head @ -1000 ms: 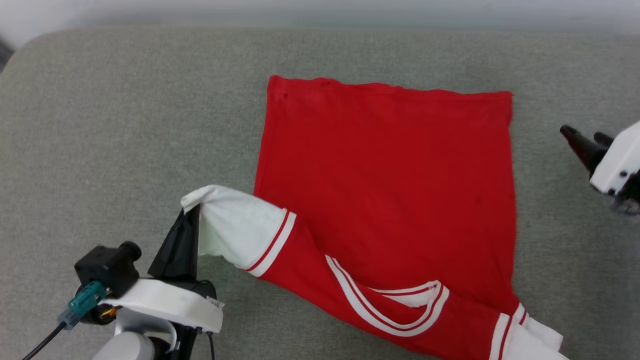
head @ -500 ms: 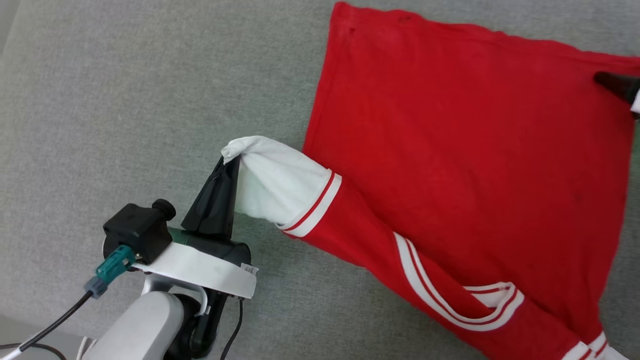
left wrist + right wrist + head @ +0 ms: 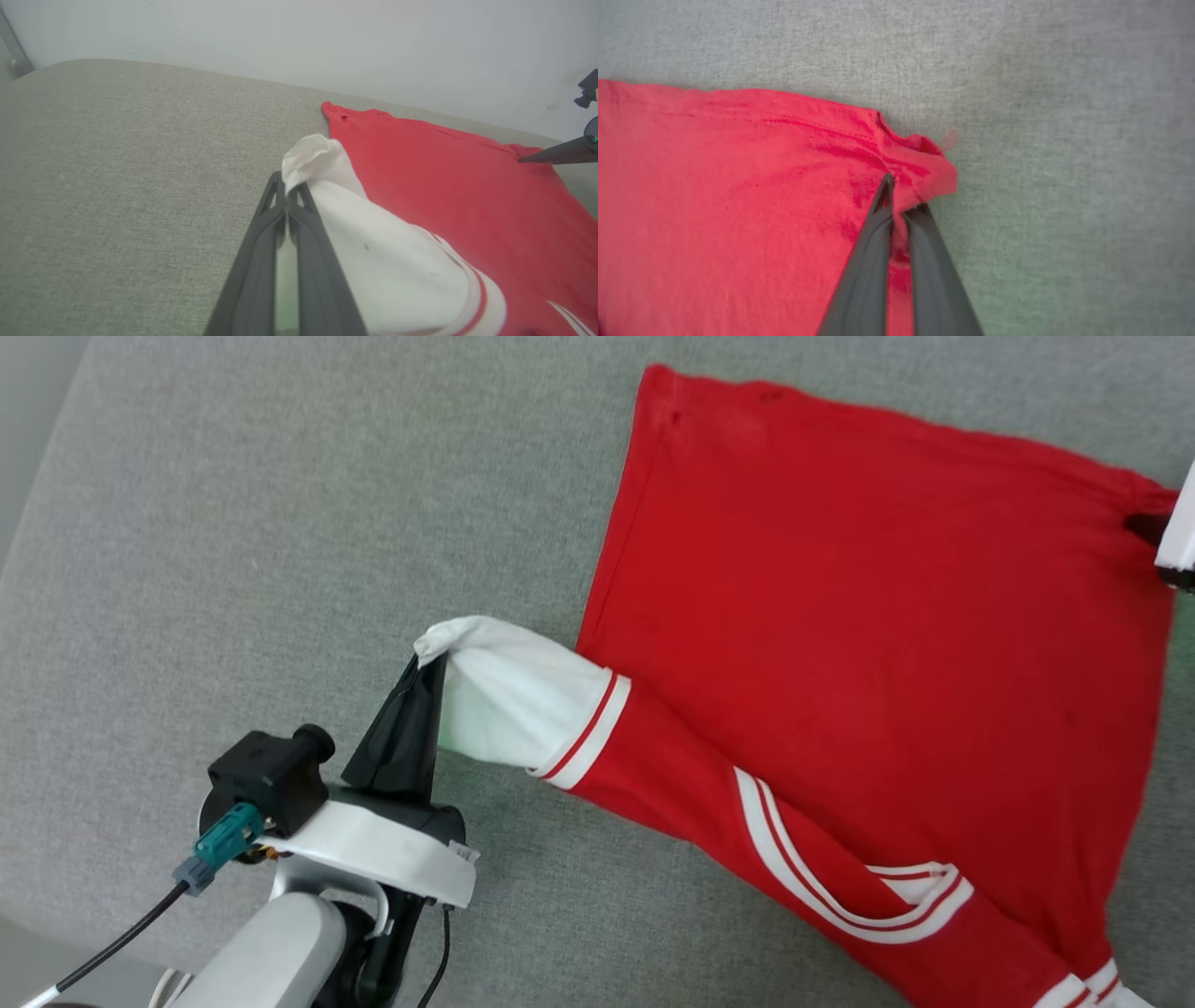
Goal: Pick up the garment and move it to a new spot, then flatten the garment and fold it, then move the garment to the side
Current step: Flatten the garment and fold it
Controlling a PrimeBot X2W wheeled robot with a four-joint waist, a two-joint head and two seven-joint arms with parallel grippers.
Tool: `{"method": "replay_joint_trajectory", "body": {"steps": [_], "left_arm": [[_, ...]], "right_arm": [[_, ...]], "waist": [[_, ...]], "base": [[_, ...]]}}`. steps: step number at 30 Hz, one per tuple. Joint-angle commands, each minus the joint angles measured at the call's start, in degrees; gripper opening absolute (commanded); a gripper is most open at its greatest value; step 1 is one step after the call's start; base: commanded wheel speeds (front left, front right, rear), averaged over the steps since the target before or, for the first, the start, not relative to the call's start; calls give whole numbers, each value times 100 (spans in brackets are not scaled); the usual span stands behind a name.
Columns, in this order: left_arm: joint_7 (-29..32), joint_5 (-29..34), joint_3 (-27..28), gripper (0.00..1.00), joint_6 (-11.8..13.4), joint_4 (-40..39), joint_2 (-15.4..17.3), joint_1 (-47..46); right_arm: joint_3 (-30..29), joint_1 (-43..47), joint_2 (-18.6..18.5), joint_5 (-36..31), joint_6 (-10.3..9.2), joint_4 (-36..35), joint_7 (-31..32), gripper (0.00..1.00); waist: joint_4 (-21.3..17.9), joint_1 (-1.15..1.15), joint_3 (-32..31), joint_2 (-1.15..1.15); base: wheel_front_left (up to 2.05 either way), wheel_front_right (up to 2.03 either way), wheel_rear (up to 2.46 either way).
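Left gripper [image 3: 427, 662] — dark tapered fingers [image 3: 401, 742], white cuff [image 3: 373, 854], teal connector [image 3: 224, 835], black cable [image 3: 112, 947].

A tabletop [image 3: 233, 569] covered in grey-green woven fabric spreads across the scene, its far corner rounded. Behind it, in the left wrist view, rises a plain pale wall [image 3: 299, 46], evenly and softly lit.
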Motion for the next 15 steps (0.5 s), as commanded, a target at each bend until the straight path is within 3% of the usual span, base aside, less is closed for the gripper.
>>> {"method": "replay_joint_trajectory", "body": {"steps": [1,2,3,8,12,13,15], "left_arm": [[8,-31,5,0,41,30,49,115],[28,-41,11,0,52,58,68,162],[94,-164,49,0,140,177,173,452],[107,-366,195,0,259,275,283,852],[149,-514,273,0,362,302,371,1196],[176,-586,313,0,444,298,443,1442],[199,-642,329,0,473,295,474,1580]], "right_arm": [[164,144,-110,-51,-2,-82,-67,0],[270,166,-172,-15,-2,-159,-112,0],[786,620,-565,303,-3,-773,-270,0],[1058,1596,-937,682,-3,-1638,-192,0],[988,2764,-1076,870,-3,-2434,-59,0],[765,3772,-970,948,-3,-3001,84,0],[597,4435,-810,1003,-3,-3312,159,0]], "waist": [[-135,-1,-279,0],[-180,-1,-392,0],[-409,-1,-968,0],[-746,-1,-1508,0],[-1018,-1,-1873,0],[-1221,-1,-2067,0],[-1330,-1,-2169,0]], "base": [[0,0,0],[0,0,0],[0,0,0],[0,0,0],[0,0,0],[0,0,0],[0,0,0]]}}
